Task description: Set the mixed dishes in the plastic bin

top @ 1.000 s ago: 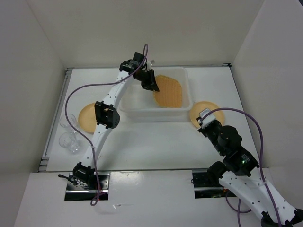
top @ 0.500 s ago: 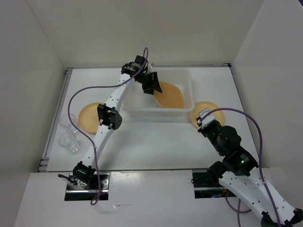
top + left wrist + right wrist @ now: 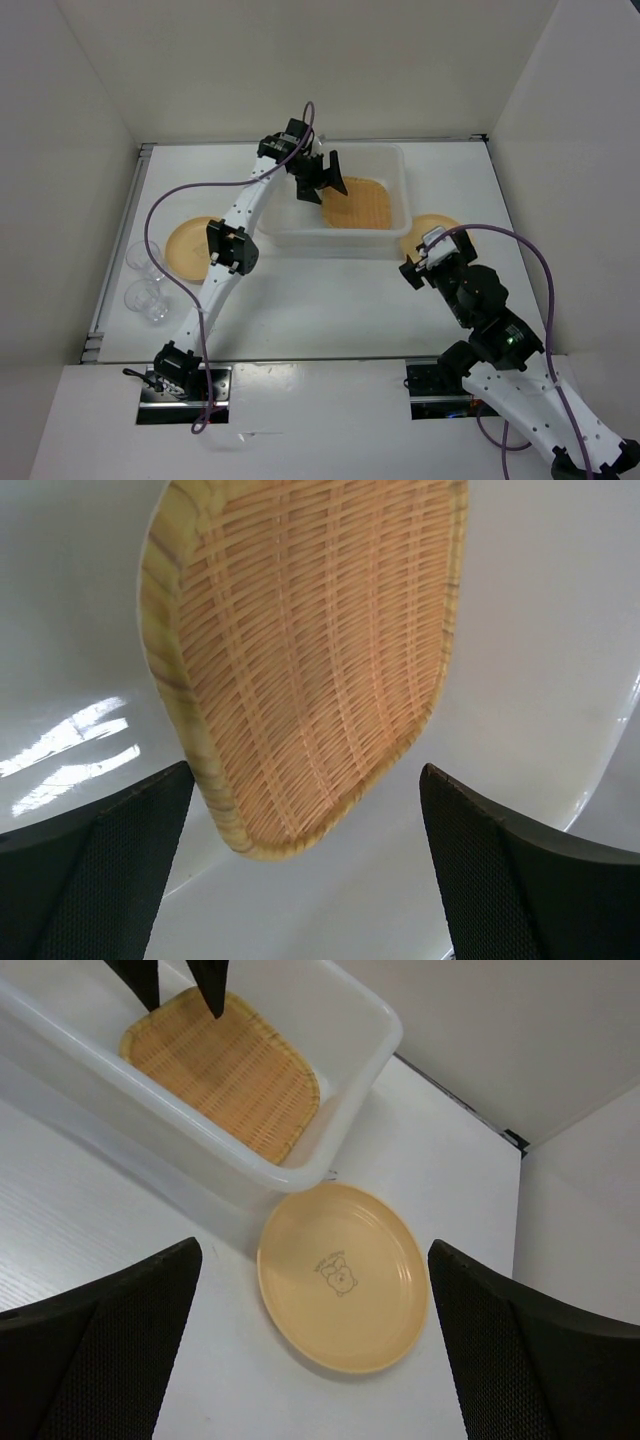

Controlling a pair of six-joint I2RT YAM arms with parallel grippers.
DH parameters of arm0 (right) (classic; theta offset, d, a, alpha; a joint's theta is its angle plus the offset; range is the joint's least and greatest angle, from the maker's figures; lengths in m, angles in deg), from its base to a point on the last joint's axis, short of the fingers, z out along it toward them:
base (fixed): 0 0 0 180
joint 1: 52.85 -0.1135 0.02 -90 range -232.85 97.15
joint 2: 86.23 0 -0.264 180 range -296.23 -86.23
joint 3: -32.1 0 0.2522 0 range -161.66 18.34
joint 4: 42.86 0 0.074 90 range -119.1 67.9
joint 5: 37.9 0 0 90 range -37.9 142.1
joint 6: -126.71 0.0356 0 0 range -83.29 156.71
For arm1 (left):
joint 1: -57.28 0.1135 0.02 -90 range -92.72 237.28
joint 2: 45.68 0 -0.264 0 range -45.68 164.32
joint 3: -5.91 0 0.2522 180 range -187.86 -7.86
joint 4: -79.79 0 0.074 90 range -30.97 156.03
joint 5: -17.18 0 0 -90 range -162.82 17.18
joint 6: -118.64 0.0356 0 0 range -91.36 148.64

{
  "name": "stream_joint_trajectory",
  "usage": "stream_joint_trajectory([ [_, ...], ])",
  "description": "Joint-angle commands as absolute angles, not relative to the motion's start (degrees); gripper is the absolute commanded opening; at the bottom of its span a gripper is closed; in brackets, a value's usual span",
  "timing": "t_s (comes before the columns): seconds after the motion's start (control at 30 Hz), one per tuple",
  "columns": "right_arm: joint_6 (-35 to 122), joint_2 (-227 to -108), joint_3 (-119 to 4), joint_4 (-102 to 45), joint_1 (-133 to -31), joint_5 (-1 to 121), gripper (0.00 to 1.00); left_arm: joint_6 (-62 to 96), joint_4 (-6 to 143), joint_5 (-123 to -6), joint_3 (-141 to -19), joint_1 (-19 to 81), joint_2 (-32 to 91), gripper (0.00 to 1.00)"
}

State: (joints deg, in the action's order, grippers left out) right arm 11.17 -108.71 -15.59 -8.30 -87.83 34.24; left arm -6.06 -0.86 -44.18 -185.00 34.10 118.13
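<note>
The rounded-square woven tan plate (image 3: pixel 360 206) lies inside the translucent white plastic bin (image 3: pixel 330 238). My left gripper (image 3: pixel 325 183) hangs open just above the plate's far-left edge, holding nothing. In the left wrist view the woven plate (image 3: pixel 310 650) sits free between and beyond the wide black fingers (image 3: pixel 100 870). A round tan plate (image 3: pixel 345 1275) with a small printed figure lies on the table by the bin's right corner. My right gripper (image 3: pixel 315 1360) hovers open above it, and in the top view this gripper (image 3: pixel 420 256) covers part of that plate (image 3: pixel 437 225).
A second round tan plate (image 3: pixel 185 245) lies left of the bin, partly under the left arm. Two clear plastic cups (image 3: pixel 143 258) (image 3: pixel 148 298) stand near the table's left edge. White walls close in the table on three sides.
Both grippers went from nearly shut to wide open. The left one let go of the woven plate, which dropped from a tilt to lie in the bin.
</note>
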Motion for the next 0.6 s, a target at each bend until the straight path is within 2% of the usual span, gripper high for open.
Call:
stream_joint_trajectory([
  [0.0, 13.7, -109.8, -14.9, -12.5, -87.7, 31.6, 0.98, -6.4, -0.1, -46.1, -187.4, 34.8, 113.5, 1.00],
  [0.27, 17.4, -113.5, -18.6, -9.9, -84.0, 31.6, 0.98, -7.0, -7.3, -58.5, -187.4, 35.3, 107.8, 1.00],
  [0.47, 24.1, -130.2, -31.7, -1.4, -76.3, 26.0, 0.98, -7.6, -8.4, -66.3, -187.4, 35.3, 97.9, 1.00],
  [0.57, 22.0, -138.1, -38.3, 1.7, -64.5, 38.3, 0.98, -6.2, -8.4, -69.6, -187.4, 35.3, 92.2, 1.00],
])
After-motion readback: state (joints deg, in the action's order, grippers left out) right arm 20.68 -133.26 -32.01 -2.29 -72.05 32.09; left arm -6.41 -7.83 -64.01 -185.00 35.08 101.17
